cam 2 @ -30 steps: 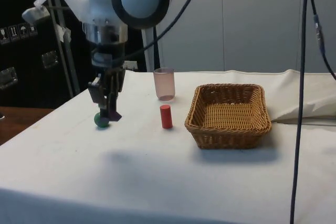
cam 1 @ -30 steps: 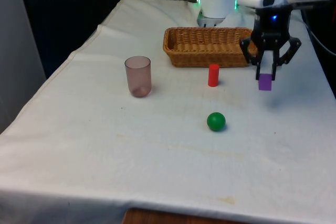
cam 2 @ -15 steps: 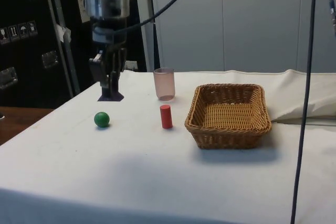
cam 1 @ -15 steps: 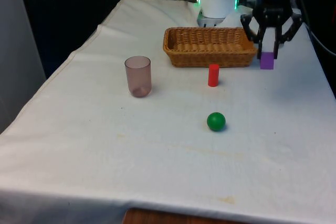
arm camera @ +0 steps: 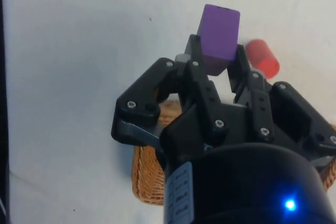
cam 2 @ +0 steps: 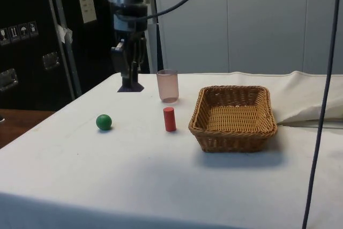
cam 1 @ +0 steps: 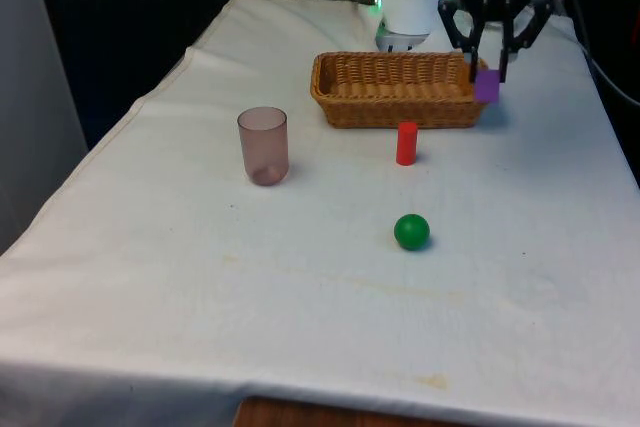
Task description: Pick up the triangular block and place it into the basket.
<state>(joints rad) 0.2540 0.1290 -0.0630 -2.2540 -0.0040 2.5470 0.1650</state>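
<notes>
While the translucent pink plastic cup (cam 1: pixel 263 145) and the small red cylinder (cam 1: pixel 406 143) stand apart on the white cloth, the woven wicker basket (cam 1: pixel 345 89) is approached: just off its front-view right rim, the purple triangular block (cam 1: pixel 487 86) is held aloft, clamped in the black two-finger gripper (cam 1: pixel 491 59).

Cylinder (cam 1: pixel 406 143) between basket (cam 1: pixel 395 105) and ball (cam 1: pixel 411 232)
</notes>
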